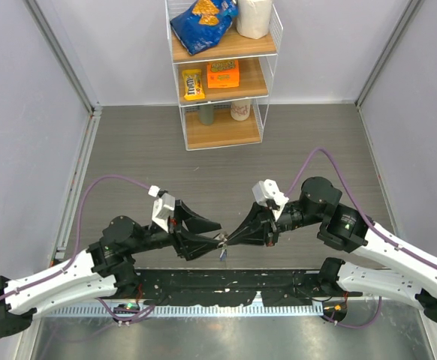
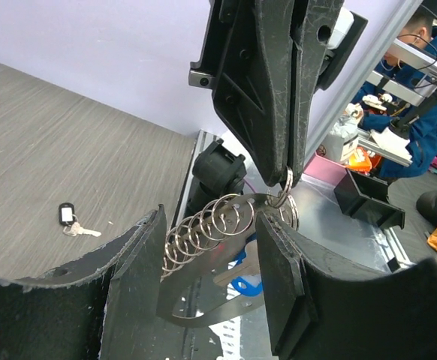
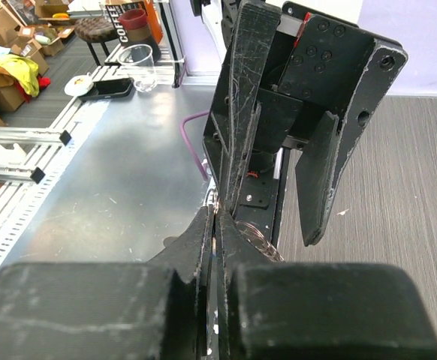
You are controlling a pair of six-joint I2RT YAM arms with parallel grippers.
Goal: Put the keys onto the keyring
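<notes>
Two pincers: my left (image 2: pixel 211 232) half open, clamped across keyring (image 2: pixel 196 304), centre frame; my right (image 2: pixel 288 171) shut on small ring (image 2: pixel 278 199) above.
Key (image 2: pixel 74 223): left of frame, on table (image 2: pixel 46 150).
Handling: light, stiff, slick; I'd pinch black head.

A robotics lab: white partition walls (image 1: pixel 23 112), a wire snack rack (image 1: pixel 218 133), a blue-jacketed worker (image 2: pixel 429 94) beyond.

key (image 2: pixel 74 223) on table (image 2: pixel 46 142), apart — keyring (image 2: pixel 192 319) within left end effector (image 2: pixel 212 219)
</notes>
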